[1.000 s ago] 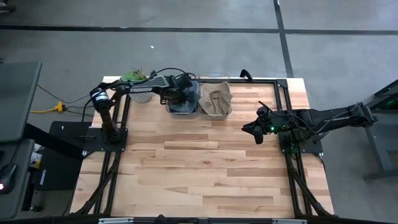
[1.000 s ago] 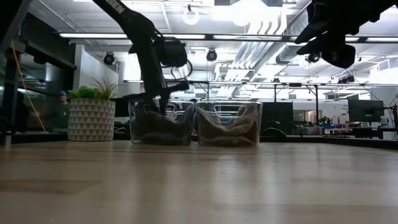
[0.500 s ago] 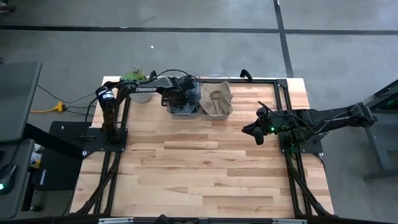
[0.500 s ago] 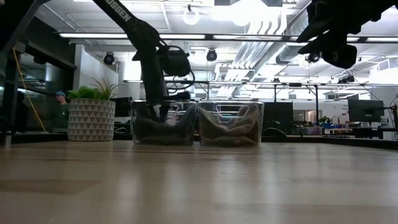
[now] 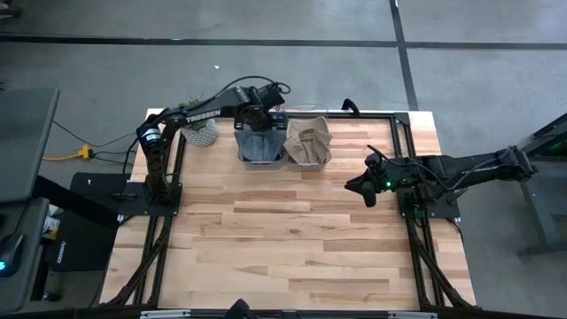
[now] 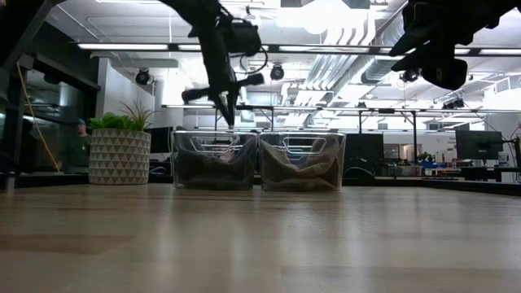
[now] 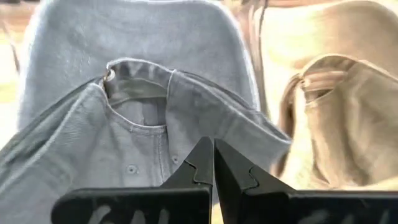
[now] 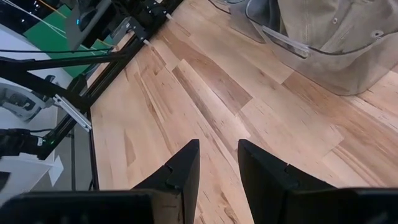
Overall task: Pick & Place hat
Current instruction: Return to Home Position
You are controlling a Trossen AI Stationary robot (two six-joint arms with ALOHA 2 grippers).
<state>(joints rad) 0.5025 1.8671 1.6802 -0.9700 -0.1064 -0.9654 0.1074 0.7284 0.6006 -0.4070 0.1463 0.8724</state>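
The left end effector (image 6: 224,110), clenched empty, hangs straight over the gray cap (image 7: 143,118); the right end effector (image 5: 365,186), released, idles at three o'clock.

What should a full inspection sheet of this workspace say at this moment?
Surface: wooden table, no damage seen.
Job's things: gray cap in the left bin; brown cap in the right bin.
Clutter: potted plant beside the left bin.
Grippers: left gripper shut, empty, above the left bin; right gripper open, empty, over the table's right side.
Cables: black cable loops over the left arm; yellow cable on the floor.
Surroundings: concrete floor, open hall behind.
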